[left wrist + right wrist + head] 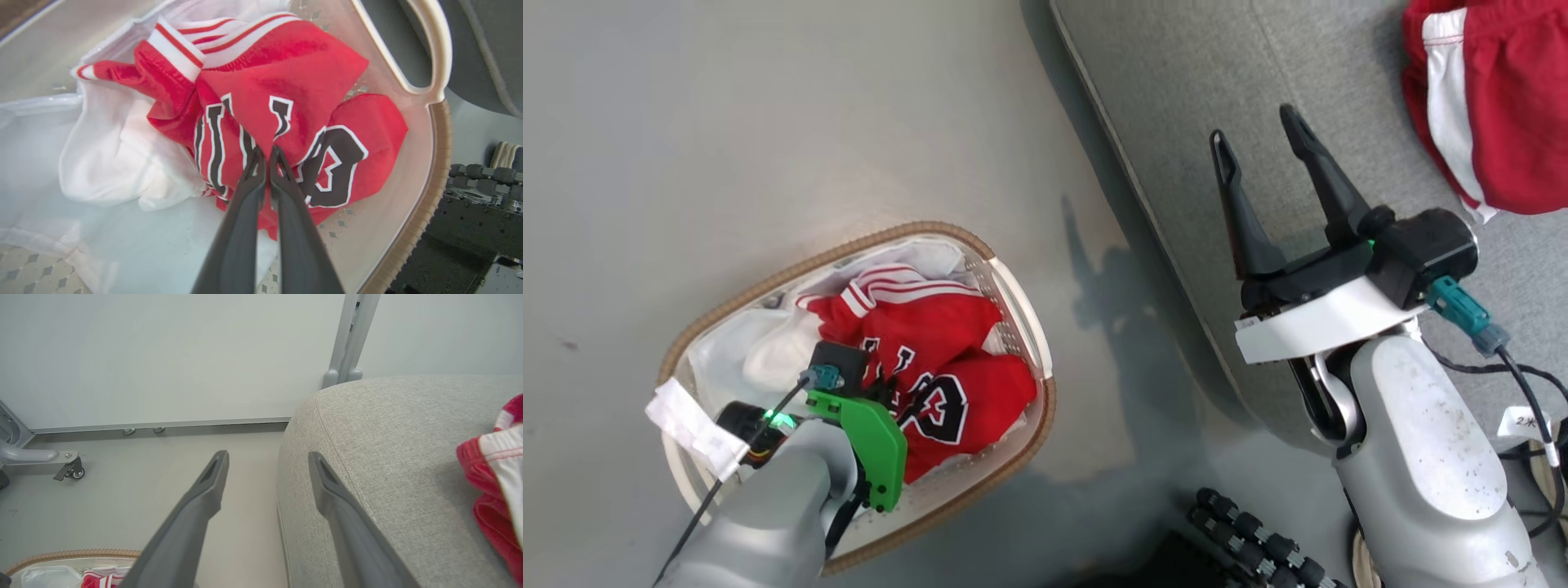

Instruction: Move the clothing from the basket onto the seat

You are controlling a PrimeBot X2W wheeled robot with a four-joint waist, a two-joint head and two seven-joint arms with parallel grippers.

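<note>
In the basket (833,254) down on the floor (727,122), the red jersey (931,343) sits all crumpled up on top of the white liner (768,351). The left tool (267,152) is reaching in there, its two dark fingers pinched tight together on a fold of the jersey, right in the middle of the print. As for writing: a big black "3" with a white outline reads fine, and the other black-and-white letters beside it are folded over, so I can't make out a word. The collar trim is white with thin red stripes.

Over on the grey seat (1192,82), the red shorts (1511,114) with the white side stripe are lying near the far right. The right tool (1254,135) hangs above the seat's edge with its fingers spread wide and nothing between them, well apart from the shorts. A little white tag (1523,423) on the cable by that arm starts with "2"; the rest is too small to read.
</note>
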